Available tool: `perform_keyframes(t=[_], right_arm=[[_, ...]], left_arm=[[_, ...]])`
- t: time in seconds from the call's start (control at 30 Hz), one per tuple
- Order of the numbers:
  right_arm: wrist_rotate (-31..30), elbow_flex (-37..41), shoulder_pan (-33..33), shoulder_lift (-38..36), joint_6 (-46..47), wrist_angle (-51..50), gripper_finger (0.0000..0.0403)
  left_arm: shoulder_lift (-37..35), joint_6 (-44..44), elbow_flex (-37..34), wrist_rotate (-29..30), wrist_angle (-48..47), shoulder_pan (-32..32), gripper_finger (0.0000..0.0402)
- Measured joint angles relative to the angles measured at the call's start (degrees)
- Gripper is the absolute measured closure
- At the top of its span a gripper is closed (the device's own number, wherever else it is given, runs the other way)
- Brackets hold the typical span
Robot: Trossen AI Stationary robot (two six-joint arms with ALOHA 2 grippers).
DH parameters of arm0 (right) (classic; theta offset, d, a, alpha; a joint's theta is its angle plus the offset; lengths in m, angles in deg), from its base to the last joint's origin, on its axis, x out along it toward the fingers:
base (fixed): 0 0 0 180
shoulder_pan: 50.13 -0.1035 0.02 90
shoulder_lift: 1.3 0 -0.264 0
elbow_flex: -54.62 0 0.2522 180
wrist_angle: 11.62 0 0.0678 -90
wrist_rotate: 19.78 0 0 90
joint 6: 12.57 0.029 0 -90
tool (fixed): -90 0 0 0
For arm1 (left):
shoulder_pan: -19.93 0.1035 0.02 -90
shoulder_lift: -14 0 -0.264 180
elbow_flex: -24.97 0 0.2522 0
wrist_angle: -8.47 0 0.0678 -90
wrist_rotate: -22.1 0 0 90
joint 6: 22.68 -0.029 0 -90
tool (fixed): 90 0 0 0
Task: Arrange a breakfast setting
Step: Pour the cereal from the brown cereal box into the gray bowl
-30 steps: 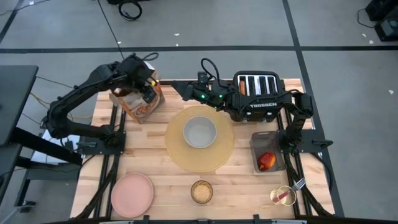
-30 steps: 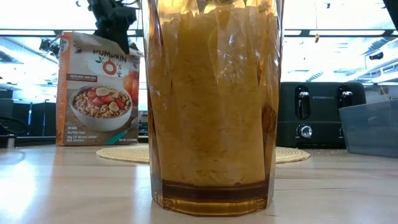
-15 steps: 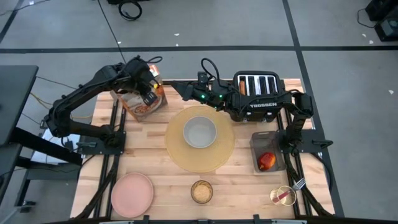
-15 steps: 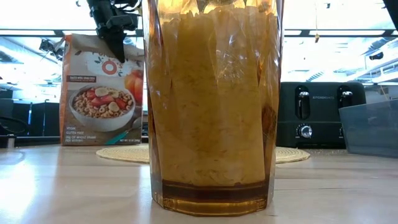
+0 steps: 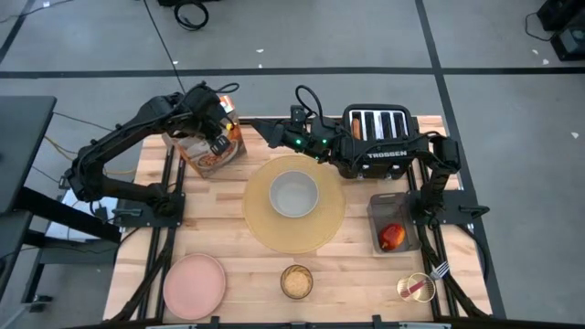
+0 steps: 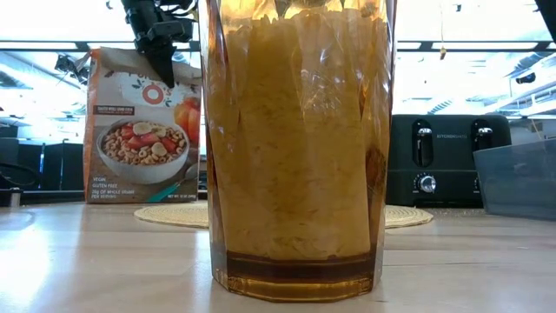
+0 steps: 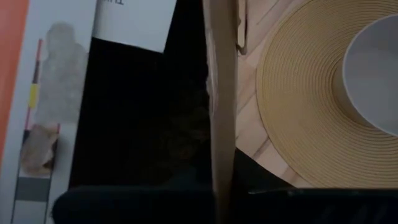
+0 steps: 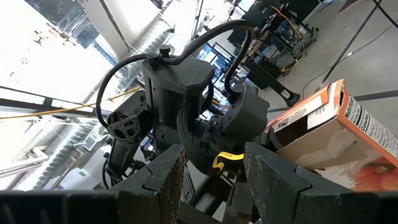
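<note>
Since a second ago the orange cardboard cereal box (image 5: 208,146) has tipped upright from a lean, and the left gripper (image 5: 218,131) has closed its jaws on the box's open top flap at the bench's far-left corner; over the last half-second nothing shifts. The right gripper (image 8: 211,180) hangs over the far edge of the bench between the box and the black four-slot toaster (image 5: 377,125), jaws partly apart and holding nothing.

Judging by the layout, the setting is barely begun. The large round tan woven placemat (image 5: 315,228) lies mid-bench with the grey bowl (image 5: 293,195) on it, so those two look placed. The small pink plate (image 5: 195,284) sits at the near-left corner, well apart from the mat. The amber faceted glass (image 5: 296,281) stands near the front edge, just off the mat. The red-yellow apple (image 5: 392,236) lies inside a clear grey bin (image 5: 377,206) on the right, and the red-handled fork (image 5: 428,283) rests across a small clear container at the near-right corner. Plate, glass, fork and apple all seem left to bring in, and cereal looks next for the bowl.

In the low view the glass fills the middle, hiding the bowl and much of the mat. The left wrist view shows box flaps, dark interior, some bench top and a slice of mat with part of the bowl; the box's contents cannot be made out.
</note>
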Motion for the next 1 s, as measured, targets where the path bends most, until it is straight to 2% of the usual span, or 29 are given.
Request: perform_keyframes(t=[1.0], right_arm=[[1.14, 0.0, 5.69, -0.15, 0.0, 1.73, 0.0229]], left_arm=[[-0.02, -1.45, -0.02, 0.03, 0.09, 0.0, 0.0389]])
